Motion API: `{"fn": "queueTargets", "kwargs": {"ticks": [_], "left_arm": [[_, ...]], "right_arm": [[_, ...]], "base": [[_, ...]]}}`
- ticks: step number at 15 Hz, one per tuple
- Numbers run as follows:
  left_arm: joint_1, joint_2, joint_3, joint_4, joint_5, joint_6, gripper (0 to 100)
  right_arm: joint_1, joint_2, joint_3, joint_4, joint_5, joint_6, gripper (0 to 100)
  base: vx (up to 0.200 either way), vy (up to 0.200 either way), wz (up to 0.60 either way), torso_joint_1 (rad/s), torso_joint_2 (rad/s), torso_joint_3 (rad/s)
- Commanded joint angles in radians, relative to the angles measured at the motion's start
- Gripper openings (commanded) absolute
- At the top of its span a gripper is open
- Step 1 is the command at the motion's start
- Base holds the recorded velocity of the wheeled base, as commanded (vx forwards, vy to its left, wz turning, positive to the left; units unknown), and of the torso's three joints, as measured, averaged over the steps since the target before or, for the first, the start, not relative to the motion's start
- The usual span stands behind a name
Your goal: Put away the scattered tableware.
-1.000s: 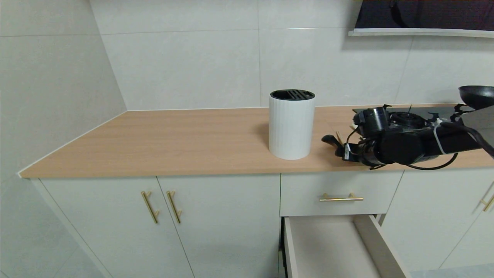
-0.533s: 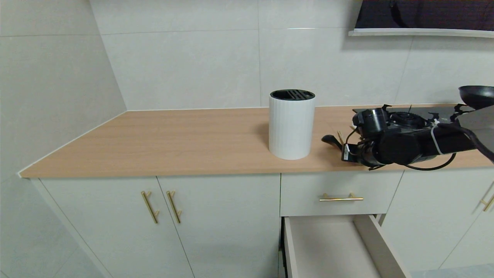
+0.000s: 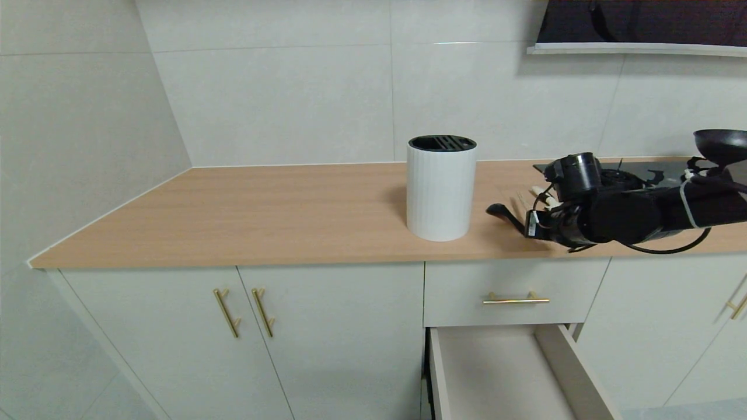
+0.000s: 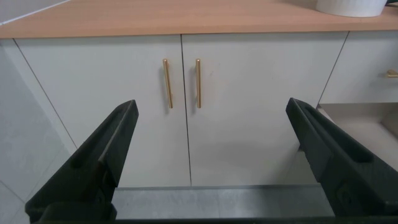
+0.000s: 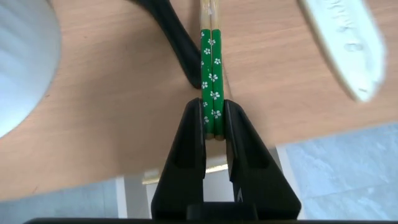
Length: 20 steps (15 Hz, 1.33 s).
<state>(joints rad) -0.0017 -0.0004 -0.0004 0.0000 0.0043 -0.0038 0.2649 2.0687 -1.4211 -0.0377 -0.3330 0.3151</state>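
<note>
Right arm is working low over the front edge of the worktop [image 3: 262,216], just to the right of the white slotted holder [image 3: 440,192].

Right gripper [image 5: 211,111] is pinching the chopsticks [image 5: 211,62] by the very tips of their green patterned ends. The fingers are drawn in almost fully, with only the two sticks side by side between them. The sticks are held just off the wood, pointing away from the edge.

Left gripper [image 4: 211,112] is hanging low in front of the cupboard doors [image 4: 249,124], fingers spread wide and gripping nothing.

I am reading this as the pick-up step: the grasp is made and the lift has just begun.

What the next move is asking for, as I judge it:
- A continued straight lift first. The black utensil [image 5: 173,40] is lying right against the sticks, and a sideways drag would likely take it along.
- A gentle carry. With the hold so far out at the end, the pair may pivot or splay.
- A choice between the holder's slots and the open drawer [image 3: 496,373] below. I cannot tell which is meant.

Count:
- Chopsticks: two, as one pair.
- Black utensil: one.
- White utensil [image 5: 345,46]: one, lying apart from the sticks.
- Holder: one.
- Open drawer: one.
</note>
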Motion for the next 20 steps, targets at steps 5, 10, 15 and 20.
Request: {"fn": "queueTargets", "kwargs": {"ticks": [5,10,15,20], "left_arm": [[0.0,0.0,0.0,0.0,0.0,-0.001,100],[0.0,0.0,0.0,0.0,0.0,-0.001,100],[0.0,0.0,0.0,0.0,0.0,-0.001,100],[0.0,0.0,0.0,0.0,0.0,-0.001,100]], "right_arm": [[0.045,-0.585,0.269,0.234,0.198,0.018,0],[0.048,-0.707,0.257,0.571,0.422,-0.073,0],[0.048,-0.676,0.271,0.641,0.502,-0.151,0],[0.059,-0.622,0.287,0.637,0.497,-0.156,0]], "base": [[0.0,0.0,0.0,0.0,0.0,0.0],[0.0,0.0,0.0,0.0,0.0,0.0],[0.0,0.0,0.0,0.0,0.0,0.0],[0.0,0.0,0.0,0.0,0.0,0.0]]}}
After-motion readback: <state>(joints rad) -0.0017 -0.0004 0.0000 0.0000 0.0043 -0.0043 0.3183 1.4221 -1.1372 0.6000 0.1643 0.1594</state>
